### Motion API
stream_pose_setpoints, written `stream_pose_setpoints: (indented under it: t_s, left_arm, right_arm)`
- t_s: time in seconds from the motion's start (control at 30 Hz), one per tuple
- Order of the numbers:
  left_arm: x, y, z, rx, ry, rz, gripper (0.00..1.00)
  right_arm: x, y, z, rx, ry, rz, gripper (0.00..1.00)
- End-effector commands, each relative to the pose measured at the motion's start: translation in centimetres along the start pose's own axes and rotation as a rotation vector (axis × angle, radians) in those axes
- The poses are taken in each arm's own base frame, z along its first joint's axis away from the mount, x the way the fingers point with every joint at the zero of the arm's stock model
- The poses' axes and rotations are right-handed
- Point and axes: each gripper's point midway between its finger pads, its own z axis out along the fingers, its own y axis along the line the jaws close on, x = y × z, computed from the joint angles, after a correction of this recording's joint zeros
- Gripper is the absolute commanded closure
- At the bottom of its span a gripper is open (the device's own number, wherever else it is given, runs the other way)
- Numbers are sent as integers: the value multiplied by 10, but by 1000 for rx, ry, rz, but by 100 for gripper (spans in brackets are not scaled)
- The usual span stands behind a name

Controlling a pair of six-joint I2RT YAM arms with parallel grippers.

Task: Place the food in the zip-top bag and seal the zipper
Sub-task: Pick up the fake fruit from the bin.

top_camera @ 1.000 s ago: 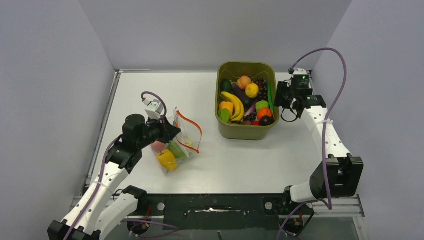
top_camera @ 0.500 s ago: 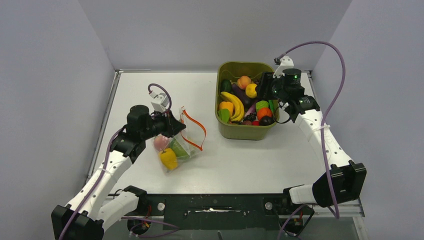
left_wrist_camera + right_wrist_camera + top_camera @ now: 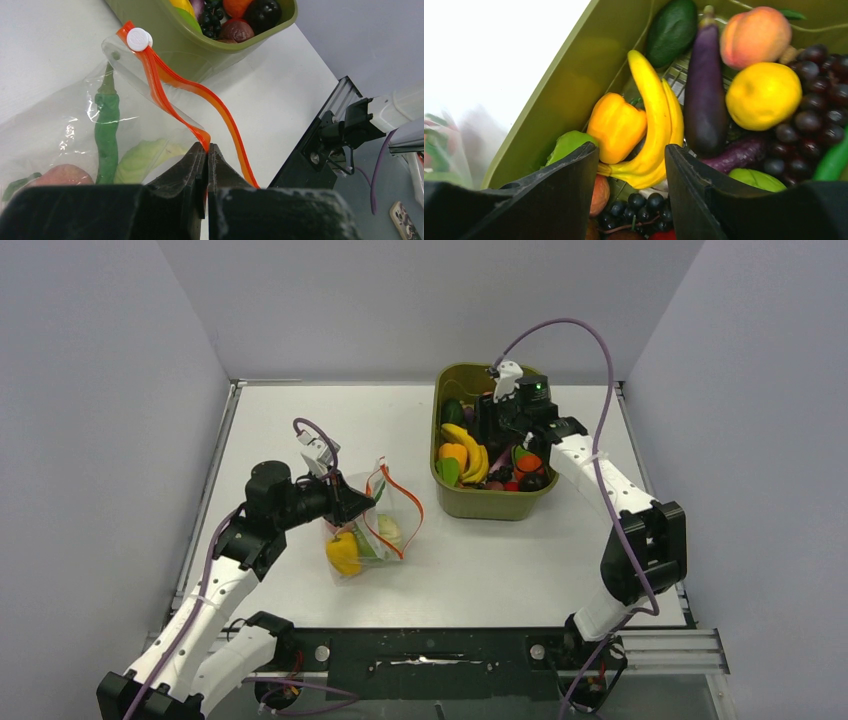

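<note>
Table [image 3: 300,420] same; right claw [image 3: 487,430] reached tub [image 3: 495,505]

Overhead camera is looking down from behind; wrist cameras are peering closely past their fingers [image 3: 172,192] [image 3: 551,200], all sharing the olive-green rectangular plastic tub [image 3: 495,505].

One zip-top bag [image 3: 60,120] — at least five toys seen inside, among them one yellow pepper [image 3: 342,554], one green pod [image 3: 106,135], one cabbage [image 3: 142,157], one pink-red fruit [image 3: 62,176]. One olive tub [image 3: 569,82] — two bananas [image 3: 655,125], one eggplant [image 3: 704,95], one peach [image 3: 755,36], one lemon [image 3: 763,95].
</note>
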Motion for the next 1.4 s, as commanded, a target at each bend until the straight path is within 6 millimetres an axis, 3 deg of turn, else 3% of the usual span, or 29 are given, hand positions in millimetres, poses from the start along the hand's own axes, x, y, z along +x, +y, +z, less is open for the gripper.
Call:
stream_pose_setpoints:
  t_s: [0.0, 0.17, 0.4, 0.8, 1.07, 1.13, 1.37]
  left_arm:
    - [-14, -13, -7, 55, -77, 78, 100]
    - [-8, -10, -6, 47, -65, 73, 100]
    - [-3, -9, -5, 54, -47, 65, 100]
    - [0, -8, -4, 54, -43, 65, 100]
    - [1, -7, -4, 51, -43, 64, 100]
    - [0, -7, -4, 49, -46, 62, 100]
    - [-12, -9, -5, 29, -73, 3, 100]
  right_arm:
    - [-20, 16, 11, -51, -36, -124, 51]
    - [-18, 6, 43, -44, -21, -201, 54]
    - [-12, -1, 81, -66, 20, -286, 43]
    - [10, -12, 122, -87, 82, -345, 44]
    - [4, -9, 122, -106, 76, -375, 66]
    - [-3, -8, 115, -100, 58, -383, 71]
    - [-31, 0, 79, -77, -43, -386, 75]
